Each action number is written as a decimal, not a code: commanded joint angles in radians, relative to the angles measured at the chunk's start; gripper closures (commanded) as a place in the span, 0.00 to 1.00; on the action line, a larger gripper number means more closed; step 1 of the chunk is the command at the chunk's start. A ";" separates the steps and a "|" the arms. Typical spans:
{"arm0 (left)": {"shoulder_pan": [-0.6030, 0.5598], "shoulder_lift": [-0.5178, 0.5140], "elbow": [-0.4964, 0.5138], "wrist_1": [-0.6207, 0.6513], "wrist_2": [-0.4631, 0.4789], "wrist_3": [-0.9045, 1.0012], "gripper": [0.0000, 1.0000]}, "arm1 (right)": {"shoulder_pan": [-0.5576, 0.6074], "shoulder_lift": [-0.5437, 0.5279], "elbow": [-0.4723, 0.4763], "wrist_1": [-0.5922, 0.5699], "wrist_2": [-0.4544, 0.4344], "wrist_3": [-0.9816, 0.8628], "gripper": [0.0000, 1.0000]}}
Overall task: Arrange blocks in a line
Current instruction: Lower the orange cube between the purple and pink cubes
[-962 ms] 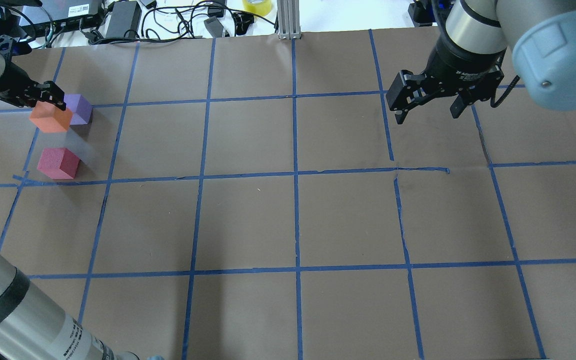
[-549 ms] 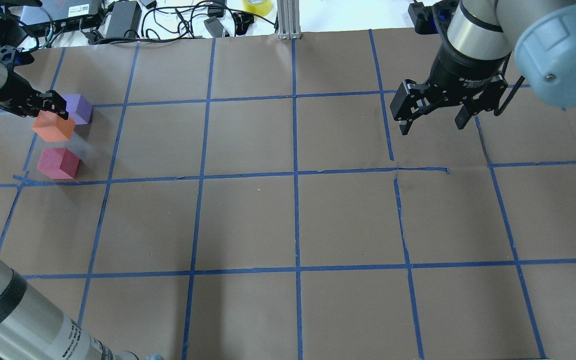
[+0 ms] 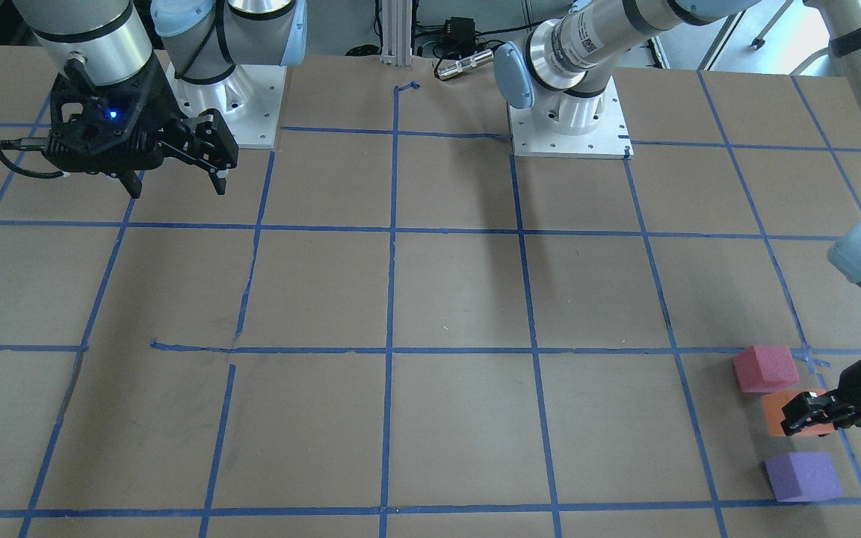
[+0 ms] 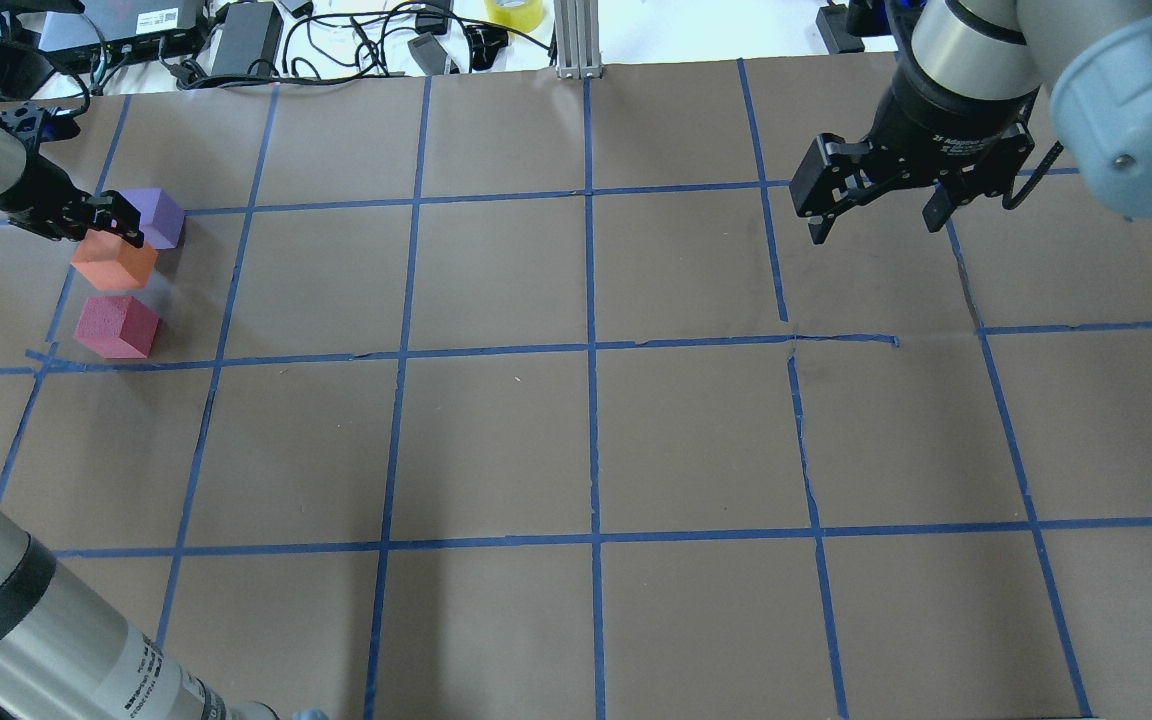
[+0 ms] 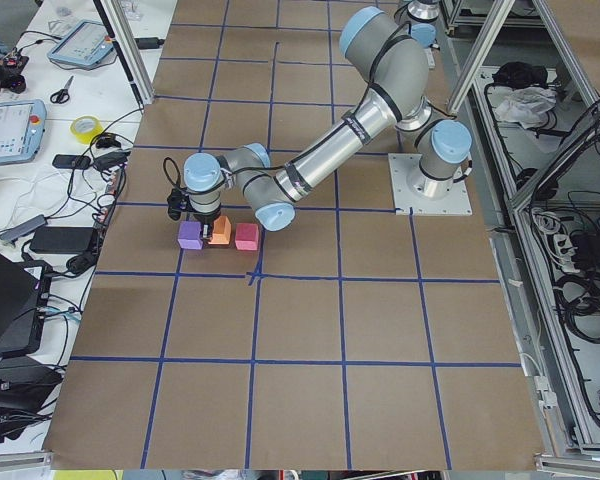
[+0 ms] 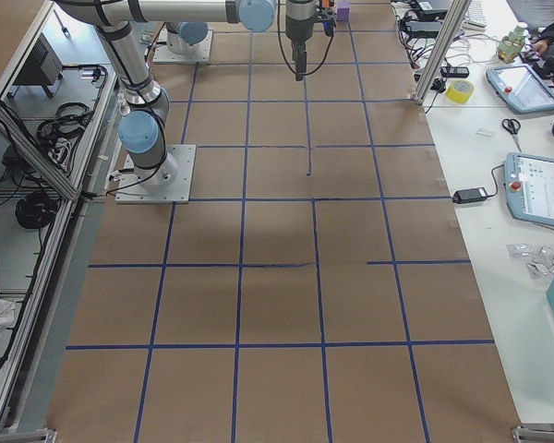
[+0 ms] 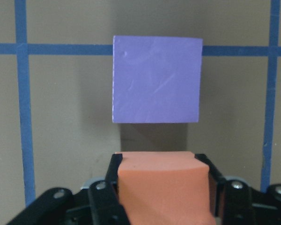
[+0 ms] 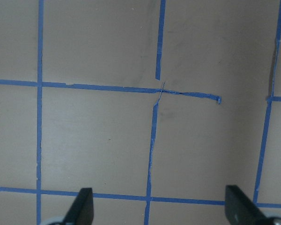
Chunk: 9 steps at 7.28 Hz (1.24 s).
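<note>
Three foam blocks stand in a short row at the table's far left. The purple block (image 4: 158, 215) (image 3: 803, 476) (image 7: 155, 79) is farthest, the pinkish-red block (image 4: 117, 326) (image 3: 765, 368) nearest me. My left gripper (image 4: 101, 228) (image 7: 163, 173) is shut on the orange block (image 4: 114, 262) (image 3: 778, 418) (image 7: 163, 185) and holds it between the other two, low at the table; I cannot tell if it touches. My right gripper (image 4: 876, 215) (image 3: 176, 175) (image 8: 161, 208) is open and empty above the far right squares.
The brown table carries a blue tape grid (image 4: 591, 345). Cables, power bricks (image 4: 246, 35) and a yellow tape roll (image 4: 514, 12) lie beyond the far edge. An aluminium post (image 4: 576, 40) stands at the far middle.
My left gripper has lowered the orange block into the gap between the purple and pinkish-red blocks. My right gripper has drifted slightly right and farther away, still open.
</note>
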 commanded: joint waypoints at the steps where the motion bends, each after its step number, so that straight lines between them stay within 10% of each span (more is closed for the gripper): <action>1: 0.000 -0.005 -0.023 0.020 -0.001 0.001 0.49 | 0.000 -0.004 0.002 0.004 -0.015 0.000 0.00; 9: 0.000 -0.015 -0.049 0.060 0.001 0.005 0.49 | 0.000 -0.006 0.003 0.010 -0.015 0.000 0.00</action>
